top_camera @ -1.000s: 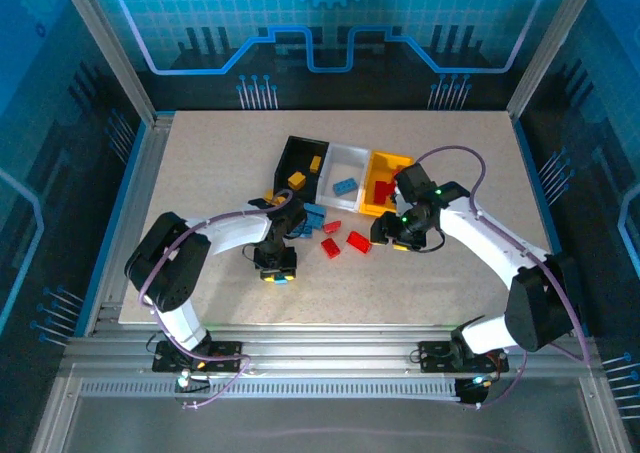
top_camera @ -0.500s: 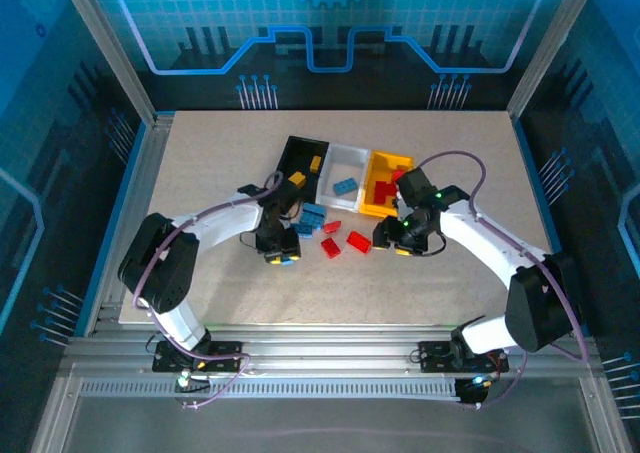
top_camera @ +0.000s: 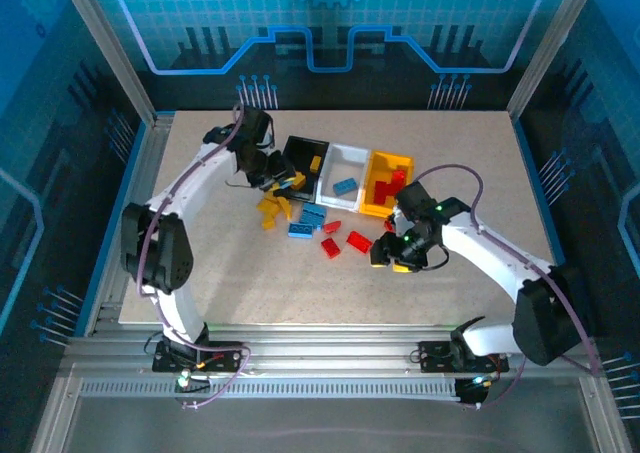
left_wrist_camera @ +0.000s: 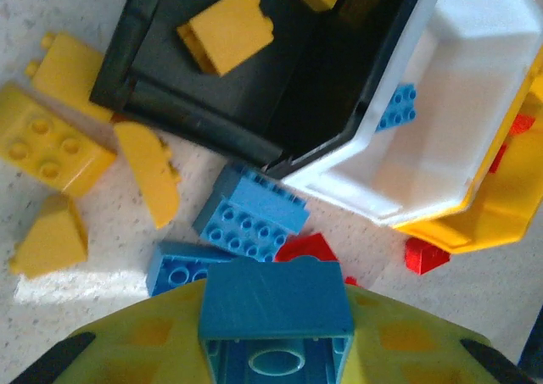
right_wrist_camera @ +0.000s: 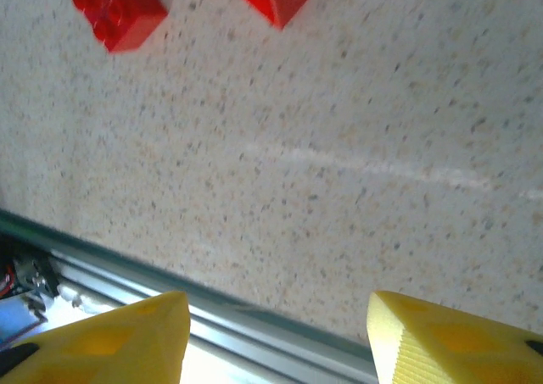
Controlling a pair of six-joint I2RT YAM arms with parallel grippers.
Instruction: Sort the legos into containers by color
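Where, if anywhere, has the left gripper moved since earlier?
Yes. The left gripper moved up the view, from below the black rectangular plastic bin to its left edge.

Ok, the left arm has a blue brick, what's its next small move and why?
Probably carry the left end effector right, over the white bin, before releasing. It is shut on a blue brick, the white bin already holds a blue lego, and the black bin nearest it holds yellow bricks.
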